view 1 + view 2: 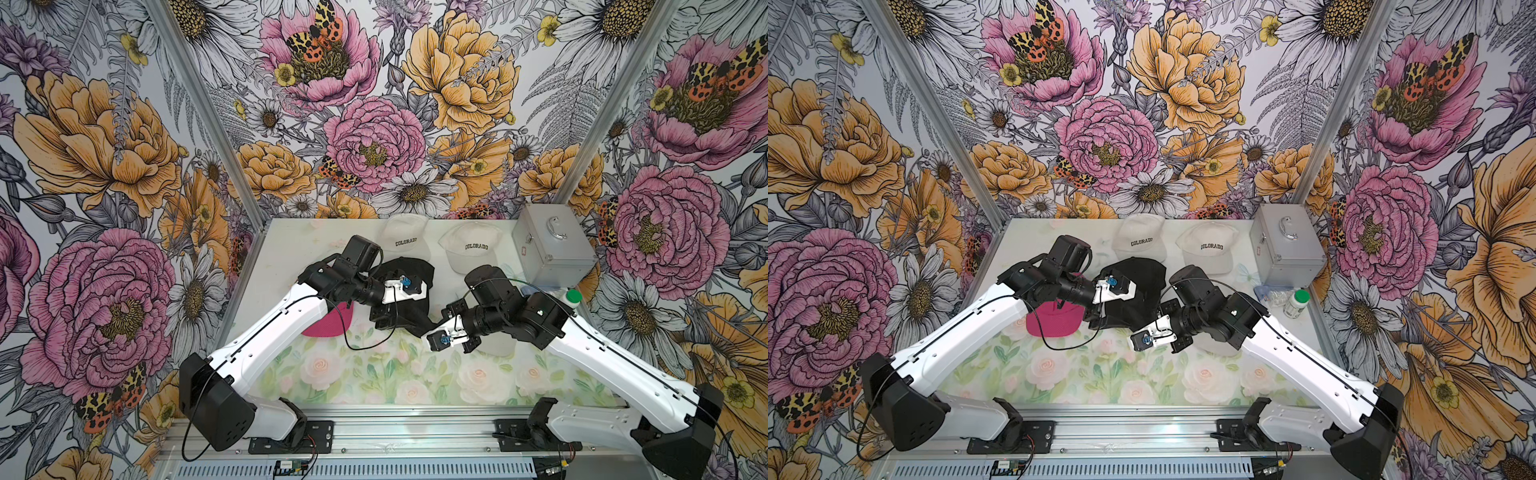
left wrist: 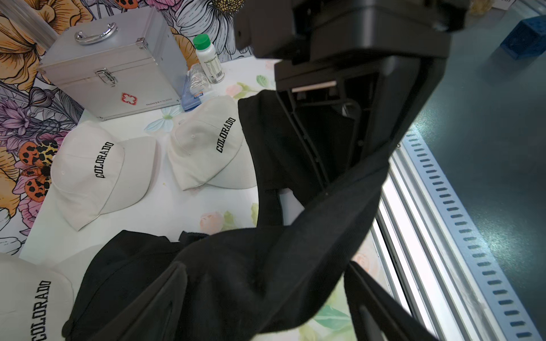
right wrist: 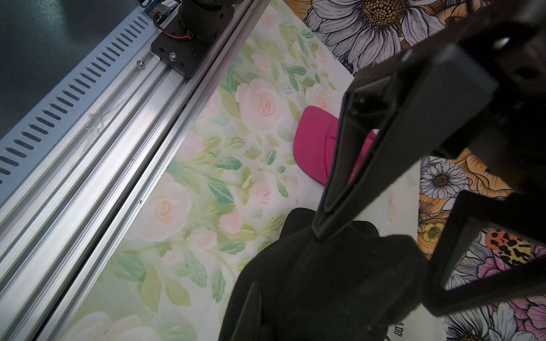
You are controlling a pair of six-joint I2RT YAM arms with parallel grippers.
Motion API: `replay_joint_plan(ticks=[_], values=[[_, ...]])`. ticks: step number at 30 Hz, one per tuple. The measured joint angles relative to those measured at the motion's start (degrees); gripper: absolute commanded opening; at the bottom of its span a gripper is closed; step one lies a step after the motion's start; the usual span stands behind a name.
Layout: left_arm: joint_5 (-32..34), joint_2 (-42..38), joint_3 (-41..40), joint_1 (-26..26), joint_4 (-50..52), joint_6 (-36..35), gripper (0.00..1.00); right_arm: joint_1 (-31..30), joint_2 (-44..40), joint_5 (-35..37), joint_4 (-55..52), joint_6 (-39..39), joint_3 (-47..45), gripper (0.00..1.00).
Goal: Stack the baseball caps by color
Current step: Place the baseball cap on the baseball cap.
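Right tool (image 3: pixel 320 236) tight on black cap (image 3: pixel 310 283)

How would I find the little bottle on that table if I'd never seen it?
Find the silver metal case at the far right corner of the table. Just in front of it, by the right edge, stands a small white bottle. Its bright green lid sets it apart from the plain grey case.

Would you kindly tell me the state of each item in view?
Right gripper, jaws shut on the black cap.
Left gripper, jaws open by the black cap.
Metal case, closed.
Bottle, upright, lid on.
Pink cap, flat on the table.
Rear cream caps, crowns up, side by side, unstacked.
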State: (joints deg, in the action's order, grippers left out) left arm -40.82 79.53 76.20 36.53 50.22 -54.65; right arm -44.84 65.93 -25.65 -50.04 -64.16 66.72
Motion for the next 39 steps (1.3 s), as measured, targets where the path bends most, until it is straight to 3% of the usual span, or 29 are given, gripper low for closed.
replay_joint_plan(ticks=[4, 6, 8, 10, 16, 23, 24, 39], values=[[-0.5, 0.2, 0.0, 0.0, 1.5, -1.7, 0.52, 0.0, 0.6, 0.8, -0.2, -0.2, 0.0, 0.00], [-0.8, 0.2, 0.0, 0.0, 1.9, -2.0, 0.17, 0.0, 1.0, 1.0, -0.4, -0.4, 0.0, 0.00], [-1.0, 0.2, 0.0, 0.0, 2.3, -2.3, 0.00, 0.0, 1.3, 1.0, -0.4, -0.5, 0.0, 0.00], [-1.1, 0.1, 0.0, 0.0, 2.7, -2.8, 0.00, 0.0, 1.4, 1.0, -0.4, -0.4, 0.0, 0.00], [-1.9, -0.4, 0.0, -0.5, 3.2, -3.1, 0.00, 0.7, 1.4, -0.5, -0.5, 0.7, 0.0, 0.16], [-8.2, -2.0, 0.0, -6.0, 3.7, -1.7, 0.00, 4.0, 1.4, -2.9, 1.0, 5.7, -0.2, 0.28], [-8.7, -2.1, 0.0, -6.5, 3.8, -1.4, 0.00, 4.7, 1.4, -3.8, 1.2, 6.2, -0.4, 0.35], [-15.4, -4.9, 0.0, -12.3, 4.0, -0.8, 0.00, 12.8, 3.3, -16.3, 0.9, 6.7, -4.7, 0.36]])
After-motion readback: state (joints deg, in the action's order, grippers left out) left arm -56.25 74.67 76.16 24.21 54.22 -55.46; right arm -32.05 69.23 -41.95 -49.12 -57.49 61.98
